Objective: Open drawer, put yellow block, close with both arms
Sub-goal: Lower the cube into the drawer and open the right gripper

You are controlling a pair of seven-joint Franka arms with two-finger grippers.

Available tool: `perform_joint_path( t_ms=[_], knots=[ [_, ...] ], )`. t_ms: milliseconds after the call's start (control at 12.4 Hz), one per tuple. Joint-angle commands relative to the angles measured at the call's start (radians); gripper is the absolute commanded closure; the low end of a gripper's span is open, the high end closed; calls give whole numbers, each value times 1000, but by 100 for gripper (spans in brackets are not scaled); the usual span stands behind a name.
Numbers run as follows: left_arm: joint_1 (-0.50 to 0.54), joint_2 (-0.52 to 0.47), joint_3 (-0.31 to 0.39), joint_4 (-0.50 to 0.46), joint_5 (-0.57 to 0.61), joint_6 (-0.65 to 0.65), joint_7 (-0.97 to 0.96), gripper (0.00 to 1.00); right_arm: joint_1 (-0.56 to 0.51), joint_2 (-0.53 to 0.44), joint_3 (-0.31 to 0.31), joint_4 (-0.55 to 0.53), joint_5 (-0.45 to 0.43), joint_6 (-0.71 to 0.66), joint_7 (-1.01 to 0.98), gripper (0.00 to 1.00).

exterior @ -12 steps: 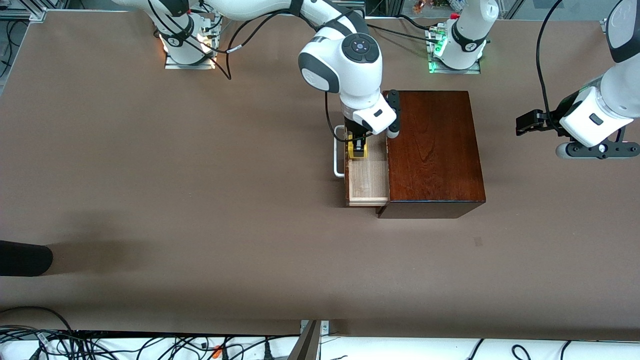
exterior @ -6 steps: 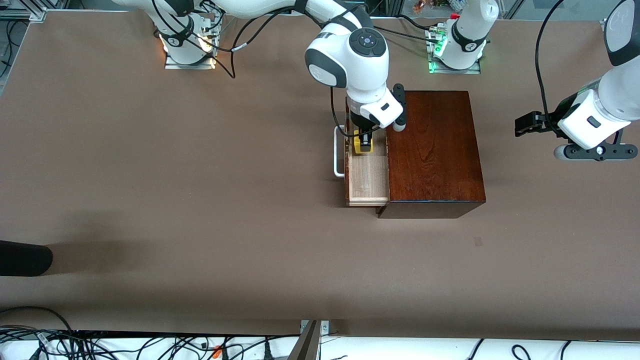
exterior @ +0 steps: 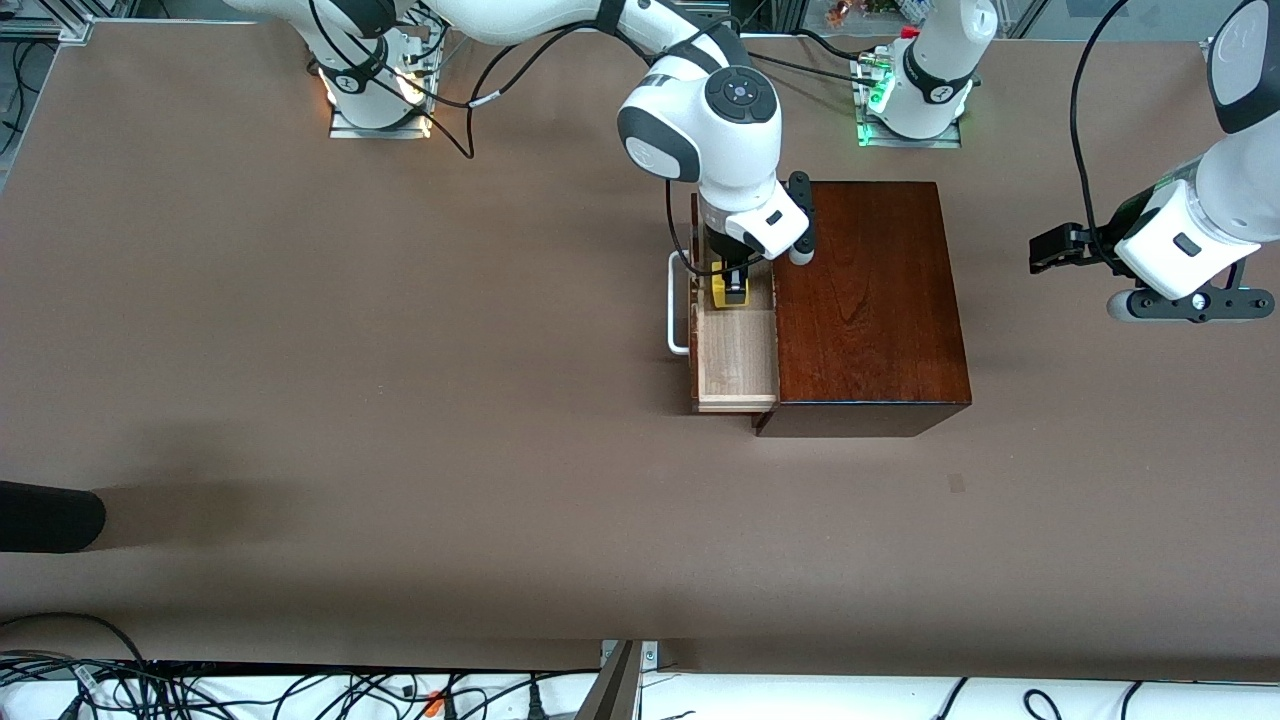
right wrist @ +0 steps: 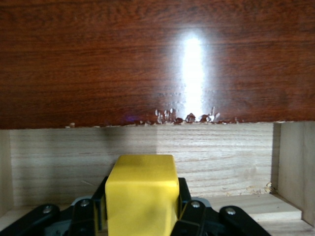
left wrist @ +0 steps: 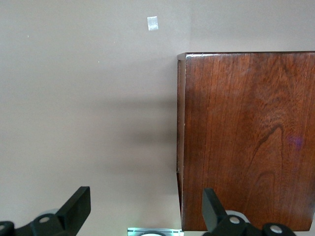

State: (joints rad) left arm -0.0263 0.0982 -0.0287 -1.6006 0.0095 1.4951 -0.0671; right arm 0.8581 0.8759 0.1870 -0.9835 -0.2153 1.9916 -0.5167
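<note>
The drawer stands pulled out of the dark mahogany box, its pale tray open and its white handle toward the right arm's end. My right gripper is shut on the yellow block and holds it over the drawer's tray, at the part farther from the front camera. In the right wrist view the block sits between the fingers, with the tray's pale wood and the box top ahead. My left gripper is open and waits in the air toward the left arm's end, beside the box.
A dark object lies at the table's edge toward the right arm's end. A small pale mark is on the table nearer the front camera than the box. Cables run along the front edge.
My right gripper has carried the yellow block a little toward the box and toward the robots' bases, staying over the drawer. The left arm has barely moved.
</note>
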Motion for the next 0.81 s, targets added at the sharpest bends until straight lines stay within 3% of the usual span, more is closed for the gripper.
perform_joint_path(
  t_ms=[0,725],
  knots=[
    [6,-3,-5,4,0,-7,1,0,10,14,-7,17,-24,-11,-17,94],
    [6,-2,-5,4,0,-6,1,0,9,14,-7,-24,-38,-27,-31,89]
  ],
)
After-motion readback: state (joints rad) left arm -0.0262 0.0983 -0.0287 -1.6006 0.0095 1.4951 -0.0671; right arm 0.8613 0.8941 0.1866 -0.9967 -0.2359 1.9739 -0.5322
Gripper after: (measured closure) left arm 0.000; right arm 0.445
